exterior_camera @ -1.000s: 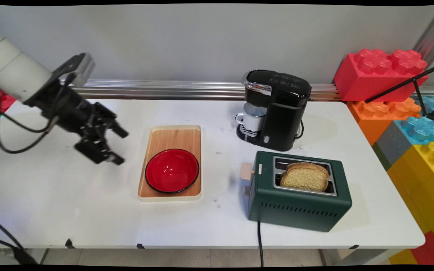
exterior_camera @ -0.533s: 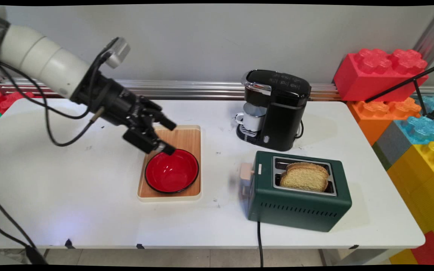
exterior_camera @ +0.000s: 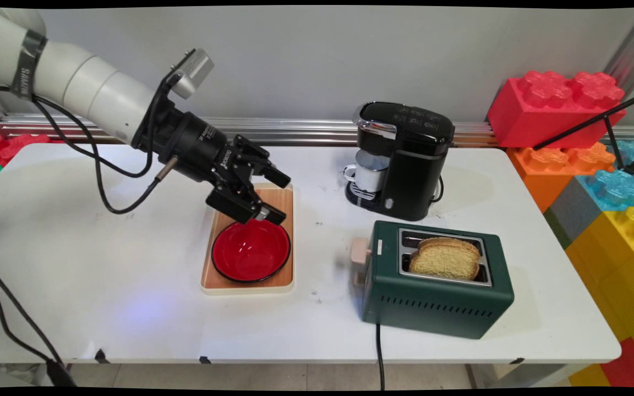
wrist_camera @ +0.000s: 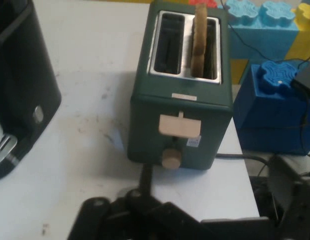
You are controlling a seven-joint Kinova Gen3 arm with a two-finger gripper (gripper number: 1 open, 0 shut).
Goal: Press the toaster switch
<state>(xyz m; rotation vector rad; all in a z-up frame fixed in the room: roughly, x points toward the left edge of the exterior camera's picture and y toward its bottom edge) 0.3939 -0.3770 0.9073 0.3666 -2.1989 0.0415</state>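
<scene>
Round red bowl (exterior_camera: 251,250), shiny and smooth with a dark rim, sitting in a flat wooden tray (exterior_camera: 222,283) on the white table (exterior_camera: 102,275). Just above the bowl's back rim, the black gripper (exterior_camera: 277,198), fingers spread wide and holding nothing. Off to the right, well apart, a boxy green toaster (exterior_camera: 432,297) with bread (exterior_camera: 446,258) poking up.
</scene>
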